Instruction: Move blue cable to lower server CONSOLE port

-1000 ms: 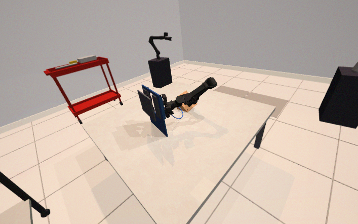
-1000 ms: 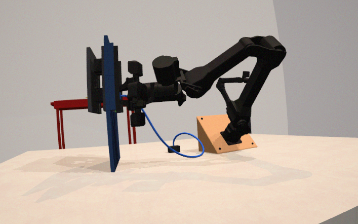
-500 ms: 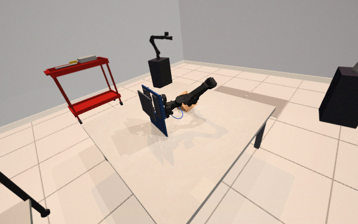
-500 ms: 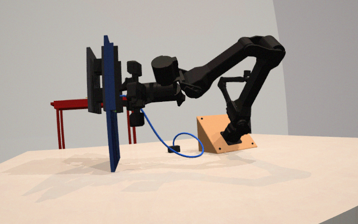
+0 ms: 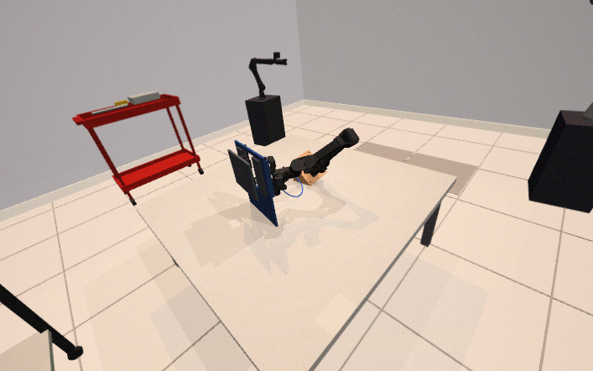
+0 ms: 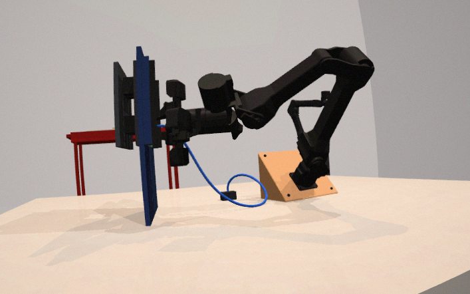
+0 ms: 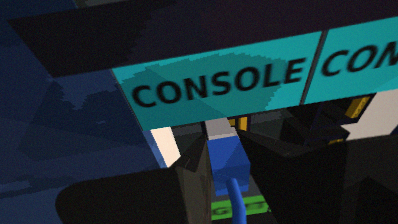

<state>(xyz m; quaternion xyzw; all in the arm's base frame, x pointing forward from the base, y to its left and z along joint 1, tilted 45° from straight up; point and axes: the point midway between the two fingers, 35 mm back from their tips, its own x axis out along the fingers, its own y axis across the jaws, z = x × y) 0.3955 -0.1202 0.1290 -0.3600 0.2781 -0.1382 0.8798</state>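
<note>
Matte black arm (image 5: 324,154) (image 6: 295,80), chunky cylindrical joints

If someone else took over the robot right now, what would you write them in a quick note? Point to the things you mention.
Gripper (image 6: 161,126) (image 7: 220,138): shut on the blue plug (image 7: 228,161), close up at the CONSOLE label (image 7: 217,82).
Cable (image 6: 207,179) (image 7: 238,200) (image 5: 302,188): runs from the plug down to a loop near a small black block (image 6: 228,195).
Done: the plug is gripped. I can't tell whether this is the upper or lower server's port, or whether the plug is fully in.
Left: check that first; the plug must end up clicked into the lower CONSOLE port, then be let go.
</note>
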